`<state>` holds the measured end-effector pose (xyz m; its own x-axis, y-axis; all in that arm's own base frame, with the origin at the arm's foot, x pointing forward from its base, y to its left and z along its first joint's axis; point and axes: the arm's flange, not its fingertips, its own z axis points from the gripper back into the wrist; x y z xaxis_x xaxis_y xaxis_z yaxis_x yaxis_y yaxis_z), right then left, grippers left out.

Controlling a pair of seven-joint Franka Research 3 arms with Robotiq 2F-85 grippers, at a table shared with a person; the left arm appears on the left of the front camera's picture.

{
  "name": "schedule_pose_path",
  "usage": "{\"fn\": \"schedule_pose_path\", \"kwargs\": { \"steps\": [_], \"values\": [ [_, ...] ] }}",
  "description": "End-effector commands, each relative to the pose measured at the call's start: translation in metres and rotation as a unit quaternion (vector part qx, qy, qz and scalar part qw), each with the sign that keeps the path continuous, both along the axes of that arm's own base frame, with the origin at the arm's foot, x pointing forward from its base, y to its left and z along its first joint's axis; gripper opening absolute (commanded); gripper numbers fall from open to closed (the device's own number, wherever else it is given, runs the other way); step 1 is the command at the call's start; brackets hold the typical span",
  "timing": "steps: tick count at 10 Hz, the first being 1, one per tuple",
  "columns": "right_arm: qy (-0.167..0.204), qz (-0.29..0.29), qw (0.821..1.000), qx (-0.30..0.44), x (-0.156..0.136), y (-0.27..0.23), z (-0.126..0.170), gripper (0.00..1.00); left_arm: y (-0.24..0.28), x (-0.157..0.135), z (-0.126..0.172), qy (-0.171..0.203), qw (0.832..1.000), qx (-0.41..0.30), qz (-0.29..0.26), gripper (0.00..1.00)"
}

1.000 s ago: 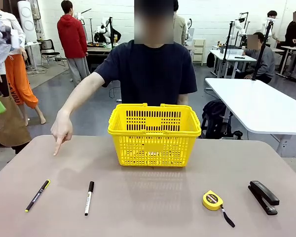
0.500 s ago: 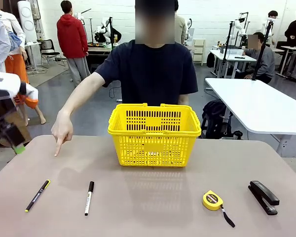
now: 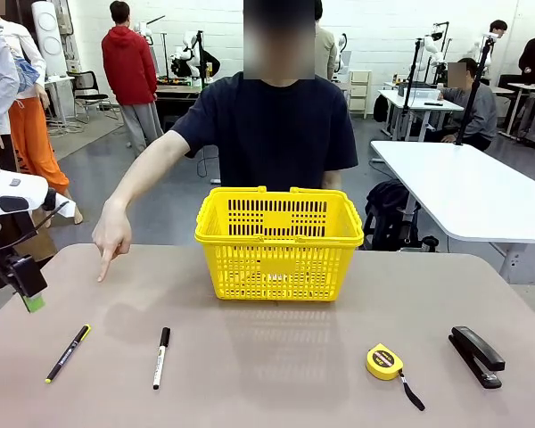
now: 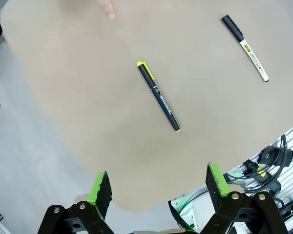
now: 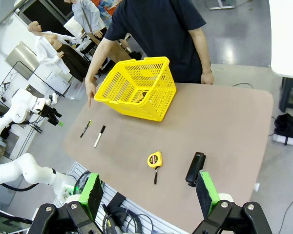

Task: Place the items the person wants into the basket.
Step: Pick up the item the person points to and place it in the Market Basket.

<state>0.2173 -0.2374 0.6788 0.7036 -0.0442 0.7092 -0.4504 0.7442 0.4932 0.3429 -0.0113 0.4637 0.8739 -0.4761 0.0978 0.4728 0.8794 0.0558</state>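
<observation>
Here the tan table (image 3: pixel 276 361) bears the basket (image 3: pixel 278 267), with grey floor (image 3: pixel 174 201) beyond.

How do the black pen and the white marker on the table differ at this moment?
The black pen has a yellow-green end; the white marker has a black cap. The black pen lies slanted, farther to the robot's left; the white marker lies almost straight, cap toward the far side. Both lie flat on the table, untouched.

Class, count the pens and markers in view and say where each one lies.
2. The black pen lies front left on the table; the white marker lies just right of it. Both are left of the yellow basket, whose mesh may hide more inside.
</observation>
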Motion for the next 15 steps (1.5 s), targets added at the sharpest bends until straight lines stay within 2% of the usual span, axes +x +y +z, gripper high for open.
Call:
{"fn": "schedule_pose_path", "kwargs": {
  "steps": [1, 4, 5, 6, 9, 13, 15],
  "values": [
    [-0.006, 0.005, 1.000, 0.007, 0.001, 0.001, 0.001, 1.00, 0.001, -0.003, 0.006, -0.009, 1.000, 0.002, 0.004, 1.00],
    [-0.006, 0.005, 1.000, 0.007, 0.001, 0.001, 0.001, 1.00, 0.000, -0.002, 0.005, -0.008, 1.000, -0.001, 0.000, 1.00],
    [-0.006, 0.005, 1.000, 0.007, 0.001, 0.001, 0.001, 1.00, -0.011, 0.002, -0.033, -0.004, 0.999, 0.049, -0.015, 1.00],
    [-0.006, 0.005, 1.000, 0.007, 0.001, 0.001, 0.001, 1.00, -0.020, 0.005, -0.057, 0.000, 0.998, 0.061, -0.018, 1.00],
    [-0.006, 0.005, 1.000, 0.007, 0.001, 0.001, 0.001, 1.00, -0.036, 0.005, -0.108, -0.023, 0.998, 0.059, -0.008, 1.00],
    [-0.006, 0.005, 1.000, 0.007, 0.001, 0.001, 0.001, 1.00, -0.028, 0.002, -0.162, -0.013, 0.999, 0.007, 0.031, 1.00],
    [-0.006, 0.005, 1.000, 0.007, 0.001, 0.001, 0.001, 1.00, -0.017, 0.002, -0.175, -0.011, 0.998, -0.007, 0.055, 1.00]
  ]
}}
